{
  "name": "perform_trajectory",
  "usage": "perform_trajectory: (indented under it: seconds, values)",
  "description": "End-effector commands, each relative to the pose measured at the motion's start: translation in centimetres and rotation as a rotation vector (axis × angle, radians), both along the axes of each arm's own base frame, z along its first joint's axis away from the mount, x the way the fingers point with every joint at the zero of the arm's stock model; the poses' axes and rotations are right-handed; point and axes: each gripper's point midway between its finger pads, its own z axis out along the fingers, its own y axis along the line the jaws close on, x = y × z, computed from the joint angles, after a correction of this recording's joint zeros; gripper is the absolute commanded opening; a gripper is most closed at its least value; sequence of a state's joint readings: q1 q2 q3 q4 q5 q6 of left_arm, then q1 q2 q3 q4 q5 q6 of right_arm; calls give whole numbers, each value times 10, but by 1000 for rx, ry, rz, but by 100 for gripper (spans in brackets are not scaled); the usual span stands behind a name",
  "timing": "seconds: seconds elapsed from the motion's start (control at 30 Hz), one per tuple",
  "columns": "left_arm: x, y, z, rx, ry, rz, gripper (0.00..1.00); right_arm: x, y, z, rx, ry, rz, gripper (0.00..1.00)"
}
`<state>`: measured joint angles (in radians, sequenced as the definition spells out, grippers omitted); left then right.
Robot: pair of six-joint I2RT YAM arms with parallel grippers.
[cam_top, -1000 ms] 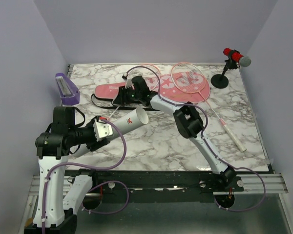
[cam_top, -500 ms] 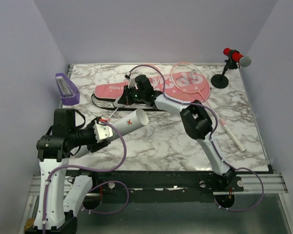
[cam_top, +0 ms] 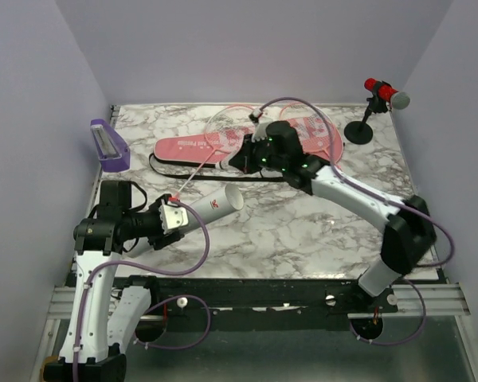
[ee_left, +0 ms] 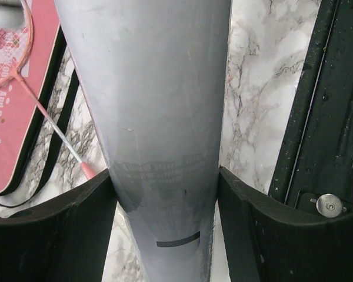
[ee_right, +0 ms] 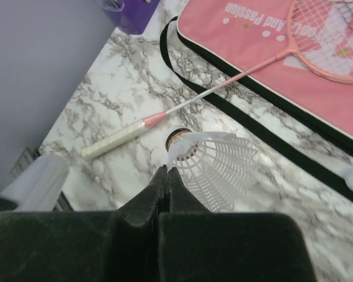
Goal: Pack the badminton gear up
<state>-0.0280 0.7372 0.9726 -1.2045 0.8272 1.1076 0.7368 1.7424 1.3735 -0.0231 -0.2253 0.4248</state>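
White shuttlecock [ee_right: 209, 167] pinched at right jaws' tips | tube [ee_left: 159, 117] clamped between left jaws

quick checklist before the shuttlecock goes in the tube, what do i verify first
1. Right gripper shut on the small white feathered shuttlecock: ok, jaws pinch the skirt at its open rim.
2. Left gripper holds the long white cylindrical tube: ok, a finger on each side.
3. Tube's open end faces the right arm's side: ok.
4. Shuttlecock lined up with that opening: not ok, it hangs apart from it, nearer the bag.
5. Tube inside free: cannot tell.
6. Thin pink-framed racket out of the way: ok, flat on the marble table.
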Motion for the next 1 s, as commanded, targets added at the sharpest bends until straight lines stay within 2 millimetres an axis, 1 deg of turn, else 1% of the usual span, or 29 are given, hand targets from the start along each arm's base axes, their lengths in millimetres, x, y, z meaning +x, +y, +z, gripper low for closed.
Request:
perform_trajectory:
  seconds: [0.0, 0.03, 0.07, 0.1, 0.13, 0.2, 0.3, 0.43, 0.53, 0.63, 0.7, 0.87, 0.97]
  values:
    - [5, -11, 8, -49, -97, -78, 71, -36, -66, 41, -46, -40, -145, 1]
    - [5, -11, 7, -47, -95, -79, 71, -46, -76, 49, -43, -42, -150, 1]
    - [6, -10, 6, -41, -95, -81, 71, -56, -85, 61, -28, -54, -150, 1]
    - [6, -10, 4, -37, -90, -83, 71, -66, -92, 69, -15, -54, -144, 1]
    - [7, -9, 2, -32, -89, -83, 71, -77, -97, 81, 9, -59, -126, 1]
    - [9, -9, 0, -26, -91, -83, 71, -96, -103, 95, 37, -59, -85, 1]
    - [14, -9, -1, -32, -96, -76, 71, -112, -113, 106, 44, -50, -66, 1]
    - [18, -10, -2, -40, -89, -70, 71, -132, -119, 124, 68, -61, -12, 1]
    - [22, -10, -3, -46, -77, -59, 71, -144, -119, 136, 89, -68, 36, 1]
    - [27, -10, -3, -55, -66, -48, 71, -155, -116, 147, 121, -67, 88, 1]
    - [28, -11, -3, -58, -54, -47, 71, -159, -115, 150, 128, -68, 111, 1]
    - [29, -11, -4, -54, -46, -52, 71, -160, -111, 155, 145, -70, 130, 1]
    - [29, -12, -3, -52, -48, -57, 71, -164, -104, 156, 172, -58, 169, 1]
